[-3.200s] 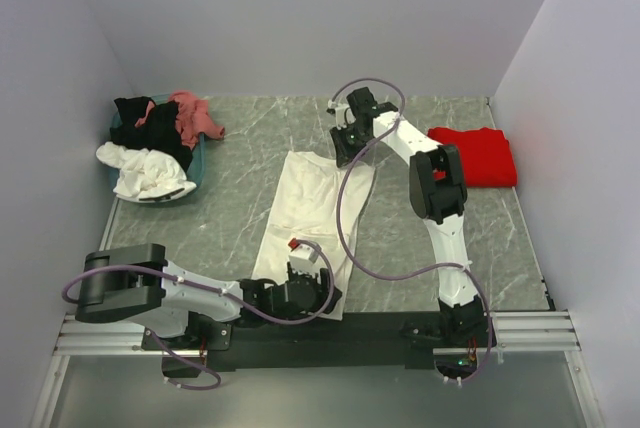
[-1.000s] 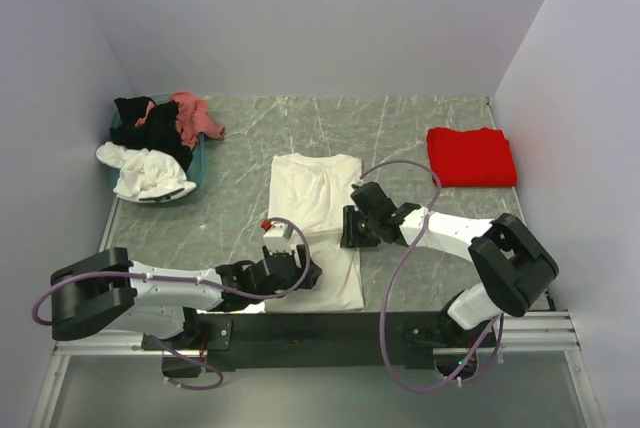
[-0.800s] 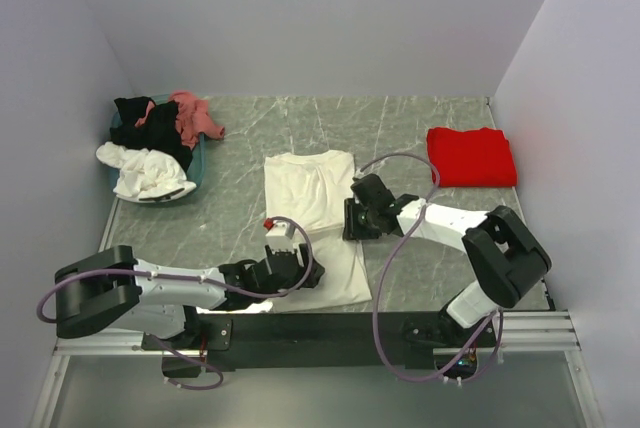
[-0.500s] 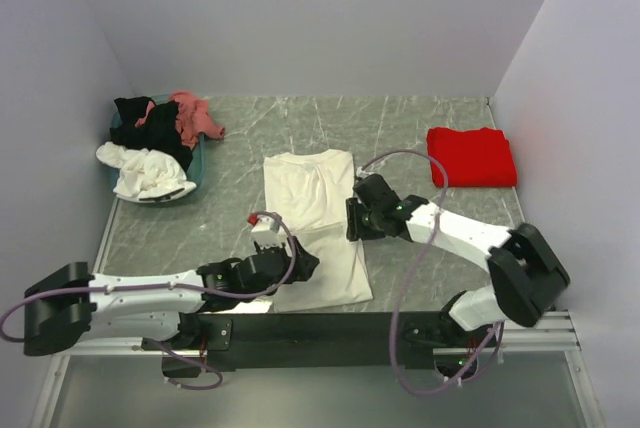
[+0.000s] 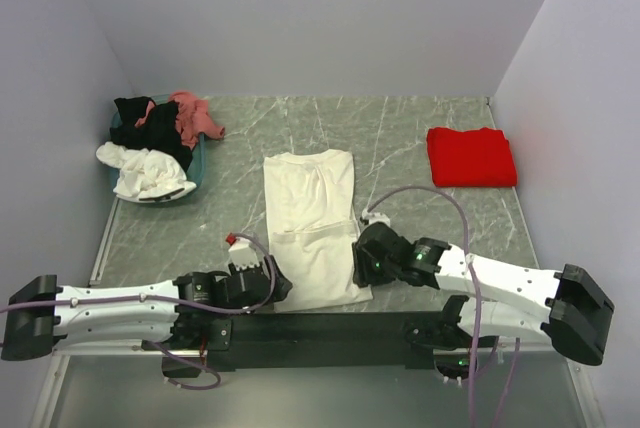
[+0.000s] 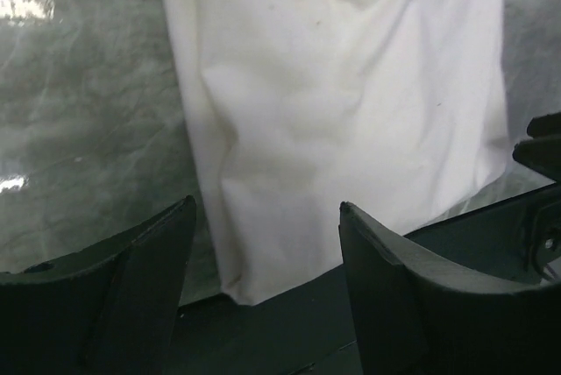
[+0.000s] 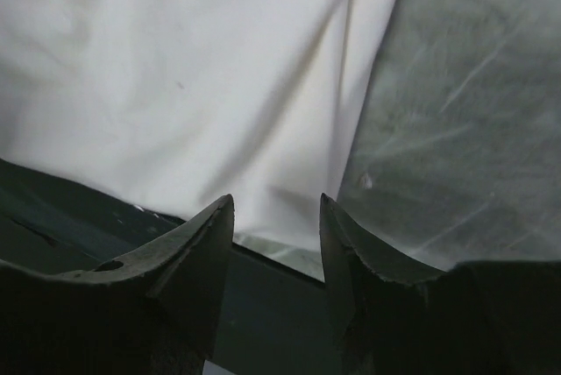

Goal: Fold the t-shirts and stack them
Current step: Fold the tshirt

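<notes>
A cream t-shirt [image 5: 310,223] lies flat as a long strip down the middle of the table, its hem at the near edge. My left gripper [image 5: 274,286] is open beside the hem's left corner; in the left wrist view the gripper [image 6: 266,208] holds nothing, with the cream t-shirt [image 6: 333,86] spread ahead of it. My right gripper [image 5: 362,266] is open at the hem's right corner; in its wrist view the gripper [image 7: 276,200] is empty and the cream t-shirt [image 7: 193,68] lies just beyond its tips. A folded red t-shirt [image 5: 472,156] rests at the back right.
A teal basket [image 5: 203,162] at the back left holds black [image 5: 145,123], pink [image 5: 192,114] and white [image 5: 148,173] shirts, partly spilling over its rim. A black rail [image 5: 330,328] runs along the near edge under the hem. Grey walls close in both sides.
The left gripper has shifted a little to the left, and the right one has drawn back toward the near edge, sliding down the shirt's right side and opening a little. The cream shirt now lies stretched out lengthwise.
</notes>
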`<state>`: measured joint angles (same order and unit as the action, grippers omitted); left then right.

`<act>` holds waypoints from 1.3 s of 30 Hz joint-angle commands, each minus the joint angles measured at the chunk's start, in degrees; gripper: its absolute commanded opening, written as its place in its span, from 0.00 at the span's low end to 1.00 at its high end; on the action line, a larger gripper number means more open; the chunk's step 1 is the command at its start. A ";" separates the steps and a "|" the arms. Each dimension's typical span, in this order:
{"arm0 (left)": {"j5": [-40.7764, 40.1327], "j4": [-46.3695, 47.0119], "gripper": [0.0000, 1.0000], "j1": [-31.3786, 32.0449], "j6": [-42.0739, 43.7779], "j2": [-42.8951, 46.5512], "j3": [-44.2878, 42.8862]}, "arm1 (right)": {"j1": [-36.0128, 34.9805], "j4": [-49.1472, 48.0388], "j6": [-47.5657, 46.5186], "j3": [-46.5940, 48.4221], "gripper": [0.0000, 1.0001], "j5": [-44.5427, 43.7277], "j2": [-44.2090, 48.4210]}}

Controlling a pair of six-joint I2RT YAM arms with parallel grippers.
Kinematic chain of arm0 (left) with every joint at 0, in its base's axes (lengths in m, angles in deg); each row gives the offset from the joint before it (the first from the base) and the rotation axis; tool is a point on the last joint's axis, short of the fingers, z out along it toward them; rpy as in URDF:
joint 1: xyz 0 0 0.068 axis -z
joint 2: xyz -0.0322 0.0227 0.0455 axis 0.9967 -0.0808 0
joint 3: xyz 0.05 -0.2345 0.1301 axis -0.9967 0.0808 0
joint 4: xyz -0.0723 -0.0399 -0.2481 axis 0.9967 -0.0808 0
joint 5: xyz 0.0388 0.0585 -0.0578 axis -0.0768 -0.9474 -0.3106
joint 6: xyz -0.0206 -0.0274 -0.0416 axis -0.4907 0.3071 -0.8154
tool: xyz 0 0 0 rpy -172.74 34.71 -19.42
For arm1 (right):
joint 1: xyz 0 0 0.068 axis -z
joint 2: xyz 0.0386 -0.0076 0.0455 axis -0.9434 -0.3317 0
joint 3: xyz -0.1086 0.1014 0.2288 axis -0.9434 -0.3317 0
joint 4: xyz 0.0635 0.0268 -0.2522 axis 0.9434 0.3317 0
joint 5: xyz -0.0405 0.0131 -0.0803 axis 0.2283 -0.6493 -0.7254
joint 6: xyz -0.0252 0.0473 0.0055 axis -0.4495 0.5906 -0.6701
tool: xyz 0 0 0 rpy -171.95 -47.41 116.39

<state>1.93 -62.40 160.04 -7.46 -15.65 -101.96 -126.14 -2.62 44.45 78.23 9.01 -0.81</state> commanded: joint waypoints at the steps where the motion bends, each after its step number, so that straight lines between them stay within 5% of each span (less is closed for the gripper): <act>1: -1.07 -7.04 0.72 2.22 -6.29 0.00 0.07 | -3.63 0.37 6.74 -2.55 0.51 -2.58 0.68; 24: -2.21 -21.89 0.69 15.23 -26.33 -15.91 -6.78 | -8.92 -3.24 14.48 -9.50 0.52 -3.37 2.97; 39: -1.95 -21.89 0.55 16.47 -31.52 -10.11 -2.48 | -8.83 -5.96 13.87 -9.41 0.52 -2.76 -1.34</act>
<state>-1.26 -78.35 176.06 -35.57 -25.00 -106.68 -134.62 -8.32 58.00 69.09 7.65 -0.40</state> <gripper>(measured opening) 0.568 0.514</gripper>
